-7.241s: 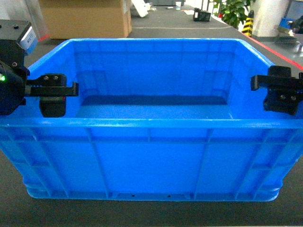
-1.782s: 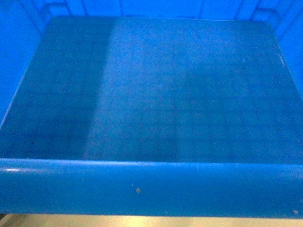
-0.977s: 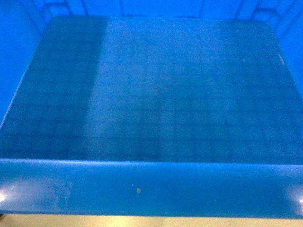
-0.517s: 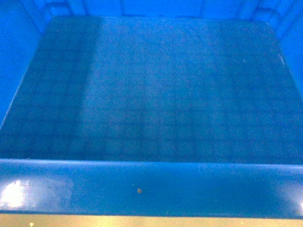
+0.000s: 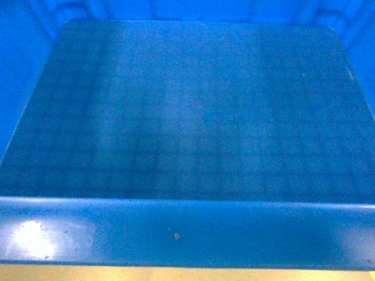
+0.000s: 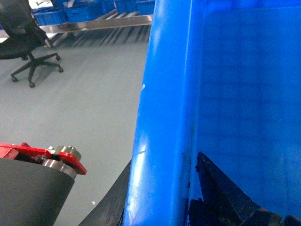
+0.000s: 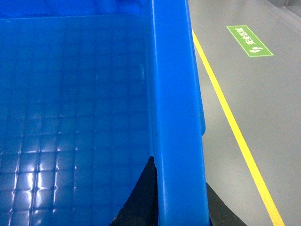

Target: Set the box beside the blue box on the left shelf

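The box (image 5: 187, 117), a large blue crate with a grid-embossed floor, fills the head view. Its near rim (image 5: 246, 234) carries a small brown speck (image 5: 176, 236). My left gripper (image 6: 162, 188) is shut on the box's left wall (image 6: 164, 94), one black finger (image 6: 216, 188) inside and one outside. My right gripper (image 7: 181, 188) is shut on the right wall (image 7: 174, 84) in the same way. Far off in the left wrist view stands a metal roller rack (image 6: 108, 22) with blue crates (image 6: 51, 14) on it. I cannot tell whether it is the left shelf.
A black office chair (image 6: 26, 40) stands on the grey floor left of the box. A yellow floor line (image 7: 230, 122) and a green floor sign (image 7: 249, 41) lie to the right. A red-capped cylinder (image 6: 37, 179) sits close to the left wrist.
The head view went from the box's front wall, both grippers showing, to its floor and near rim. In the last second only the glare on the rim has shifted.
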Controlling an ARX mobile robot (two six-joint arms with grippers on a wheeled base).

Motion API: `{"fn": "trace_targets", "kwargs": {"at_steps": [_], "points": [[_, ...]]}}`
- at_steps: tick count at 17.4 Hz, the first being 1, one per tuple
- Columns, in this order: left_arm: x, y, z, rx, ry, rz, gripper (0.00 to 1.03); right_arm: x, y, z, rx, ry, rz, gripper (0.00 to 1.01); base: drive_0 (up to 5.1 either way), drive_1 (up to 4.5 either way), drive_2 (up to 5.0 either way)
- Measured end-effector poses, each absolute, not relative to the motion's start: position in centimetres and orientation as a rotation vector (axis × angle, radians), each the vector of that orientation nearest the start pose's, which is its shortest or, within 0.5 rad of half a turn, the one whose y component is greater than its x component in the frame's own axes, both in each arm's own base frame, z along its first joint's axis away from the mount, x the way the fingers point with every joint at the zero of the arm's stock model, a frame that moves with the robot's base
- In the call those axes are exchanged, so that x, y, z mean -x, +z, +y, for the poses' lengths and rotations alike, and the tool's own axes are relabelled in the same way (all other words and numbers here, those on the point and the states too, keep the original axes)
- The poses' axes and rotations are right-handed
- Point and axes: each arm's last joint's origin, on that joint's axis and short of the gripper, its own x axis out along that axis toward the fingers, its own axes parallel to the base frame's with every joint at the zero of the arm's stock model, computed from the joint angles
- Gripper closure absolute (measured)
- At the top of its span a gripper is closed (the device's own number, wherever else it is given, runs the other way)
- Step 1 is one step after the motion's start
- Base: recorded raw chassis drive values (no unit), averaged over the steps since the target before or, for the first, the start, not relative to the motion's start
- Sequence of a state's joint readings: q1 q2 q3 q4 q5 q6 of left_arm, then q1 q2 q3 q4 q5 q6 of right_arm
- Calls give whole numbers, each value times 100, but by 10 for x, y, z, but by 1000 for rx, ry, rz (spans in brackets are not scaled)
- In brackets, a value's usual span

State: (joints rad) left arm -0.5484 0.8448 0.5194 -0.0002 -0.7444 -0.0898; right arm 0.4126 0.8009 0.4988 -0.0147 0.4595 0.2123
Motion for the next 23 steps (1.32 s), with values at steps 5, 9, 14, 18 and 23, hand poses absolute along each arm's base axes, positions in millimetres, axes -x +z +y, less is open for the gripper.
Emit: {"fn": "trace_targets", "kwargs": {"at_steps": [5, 9, 14, 18, 23], "points": [[-164, 252, -77, -106, 209, 248, 69, -167, 249, 59, -79, -75, 278, 92, 0, 165, -165], [-164, 251, -77, -109, 209, 252, 69, -168, 248, 59, -77, -76, 281, 92, -6, 407, -420], [-164, 251, -77, -109, 209, 252, 69, -168, 248, 59, -77, -75, 282, 92, -3, 411, -416], [-164, 251, -77, -108, 209, 251, 69, -168, 248, 60, -77, -75, 280, 92, 0, 413, -414], [-164, 251, -77, -109, 209, 252, 69, -168, 248, 59, -76, -75, 281, 92, -1, 413, -414]]}}
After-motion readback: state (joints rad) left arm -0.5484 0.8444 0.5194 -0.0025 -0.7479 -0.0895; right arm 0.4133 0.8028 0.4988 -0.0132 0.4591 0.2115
